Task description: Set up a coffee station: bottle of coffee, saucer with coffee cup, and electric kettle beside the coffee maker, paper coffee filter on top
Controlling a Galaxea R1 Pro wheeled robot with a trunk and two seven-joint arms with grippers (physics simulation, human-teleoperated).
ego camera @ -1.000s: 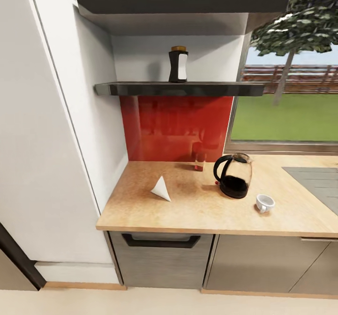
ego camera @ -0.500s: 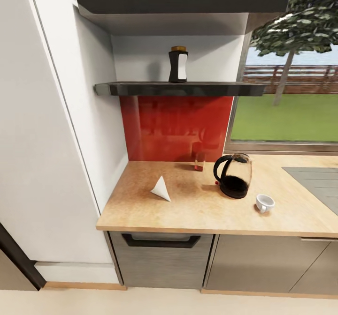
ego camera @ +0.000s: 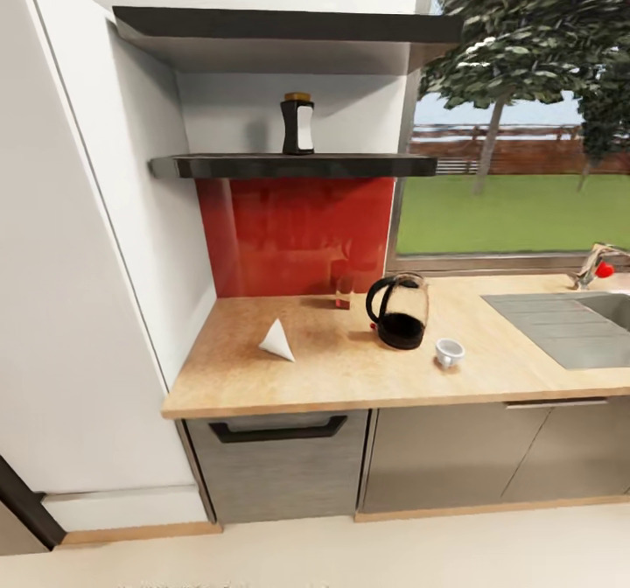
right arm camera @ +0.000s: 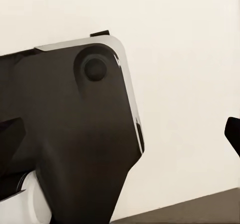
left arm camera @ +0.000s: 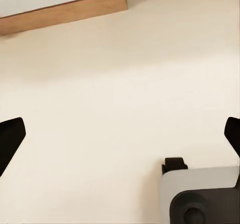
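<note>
Kitchen countertop (ego camera: 350,374): electric kettle (ego camera: 398,311), coffee cup (ego camera: 449,353) beside (end effectors floorward).

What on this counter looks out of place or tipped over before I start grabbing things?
The small white cup with a side handle stands upright on the light wood-edged countertop, beside the clear glass kettle with black handle. The white paper cone filter lies loose on the counter. Nothing looks spilled or broken.
</note>
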